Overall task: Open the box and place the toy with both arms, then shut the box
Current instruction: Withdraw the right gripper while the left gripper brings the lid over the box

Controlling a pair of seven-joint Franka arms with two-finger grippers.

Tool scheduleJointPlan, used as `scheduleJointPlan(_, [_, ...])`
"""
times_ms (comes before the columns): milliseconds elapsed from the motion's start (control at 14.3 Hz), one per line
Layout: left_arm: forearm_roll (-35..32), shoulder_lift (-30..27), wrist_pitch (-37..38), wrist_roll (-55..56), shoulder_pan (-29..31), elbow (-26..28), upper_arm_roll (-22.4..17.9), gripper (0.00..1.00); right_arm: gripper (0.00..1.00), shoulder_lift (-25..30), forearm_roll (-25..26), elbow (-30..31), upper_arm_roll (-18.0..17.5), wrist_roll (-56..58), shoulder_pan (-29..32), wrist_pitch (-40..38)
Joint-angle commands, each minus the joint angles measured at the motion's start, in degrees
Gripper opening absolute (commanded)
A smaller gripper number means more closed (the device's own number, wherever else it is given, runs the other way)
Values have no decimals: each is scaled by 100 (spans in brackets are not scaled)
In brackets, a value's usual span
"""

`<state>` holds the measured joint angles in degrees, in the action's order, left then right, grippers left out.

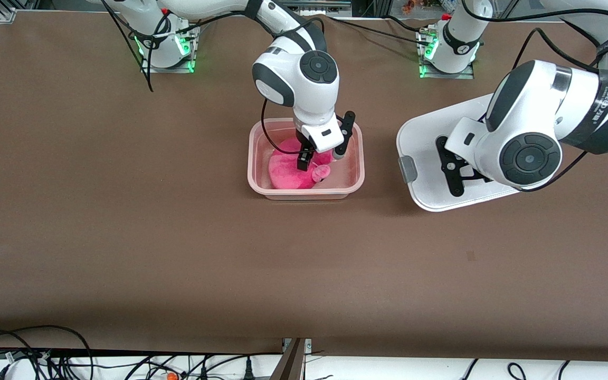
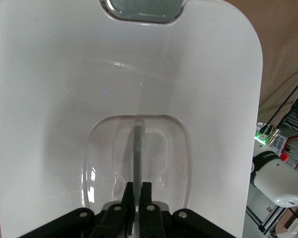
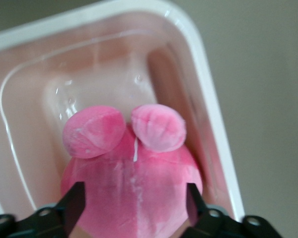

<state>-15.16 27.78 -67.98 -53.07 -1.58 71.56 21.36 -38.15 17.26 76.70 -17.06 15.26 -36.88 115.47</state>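
Note:
The pale pink box (image 1: 254, 158) stands open in the middle of the table, with the hot-pink toy (image 1: 285, 171) lying in it. My right gripper (image 1: 321, 157) is above the box, open, its fingers over the toy. In the right wrist view the toy (image 3: 134, 183) shows with its two lighter ears toward the box wall (image 3: 208, 99), and the gripper (image 3: 134, 201) is wide above it. The white lid (image 1: 425, 137) is off the box, toward the left arm's end of the table. My left gripper (image 1: 454, 171) is shut on its clear handle (image 2: 137, 148), as the left wrist view (image 2: 137, 191) shows.
A grey clip (image 1: 407, 169) sits on the lid's edge facing the box; it also shows in the left wrist view (image 2: 141, 10). Both arm bases stand along the table's back edge. Brown tabletop stretches toward the front camera, with cables below its front edge.

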Motion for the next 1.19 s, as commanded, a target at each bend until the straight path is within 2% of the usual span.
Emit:
scheduleJointPlan(0, [-110,-720,-574,-142,245,1033,79,0,100,36,59,-93,-8,-286,49,230])
scheduleJointPlan(140, [21,-730,-750,-317,264,1079,87,0,100,158,50,-138,0,-287,242,151])
scheduleJointPlan(280, [49,-713,-1154,-982,273,1158,87,0,100,561,-11,-146,27,-287,627,-250])
scheduleJointPlan(490, [574,-582,-1401,-1346,396,1150,87,0,100,878,-659,-436,53,-226,1777,-578])
scheduleJointPlan(700, [664,-529,-1726,-1268,-208,1097,201,0,100,1300,-1206,-436,62,257,2763,-858])
scheduleJointPlan(770, [734,-354,-1971,-1146,-472,1053,210,0,100,1441,-1390,-428,79,258,3044,-1060])
scheduleJointPlan(909, [840,119,-2245,-524,-1226,774,193,0,100,1748,-1715,-419,333,259,3458,-1490])
scheduleJointPlan(1119, [840,859,-2386,215,-1843,1,184,0,100,2319,-2190,-279,1088,197,3477,-2237])
